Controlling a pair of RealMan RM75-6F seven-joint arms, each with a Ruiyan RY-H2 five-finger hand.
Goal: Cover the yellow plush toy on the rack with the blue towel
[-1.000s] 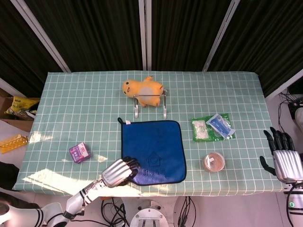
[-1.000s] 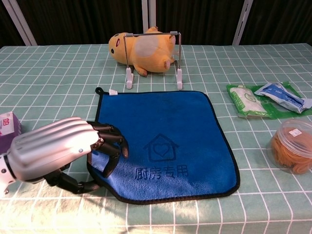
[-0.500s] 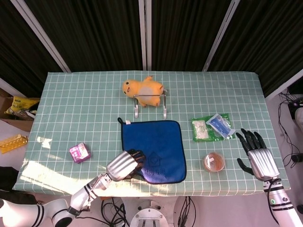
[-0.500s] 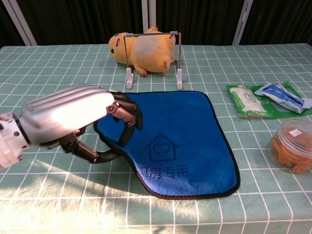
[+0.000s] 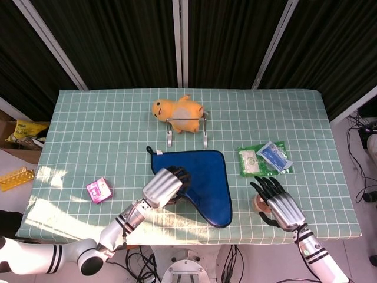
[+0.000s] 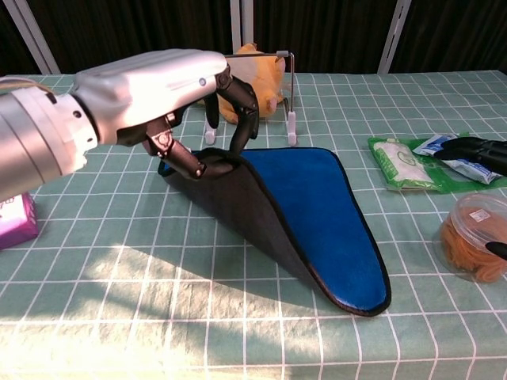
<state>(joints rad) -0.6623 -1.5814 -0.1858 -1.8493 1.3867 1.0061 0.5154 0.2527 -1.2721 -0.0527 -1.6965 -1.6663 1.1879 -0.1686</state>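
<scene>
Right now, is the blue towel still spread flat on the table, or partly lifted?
Partly lifted. The left robot hand pinches the blue towel at its near-left corner and raises it, showing the dark underside; the right edge rests on the table.

Left robot hand (image 6: 170,95) pinching blue towel (image 6: 317,214) corner, lifted off bench (image 6: 95,317); yellow plush toy (image 6: 257,79) on rack (image 6: 289,87) just behind.

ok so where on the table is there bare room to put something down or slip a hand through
Bare cloth runs left of the toy and rack, down to the purple box, and along the far right edge. It is crowded at the right front: packets, the tub and the right hand sit close. The left hand holds the towel mid-table.
</scene>
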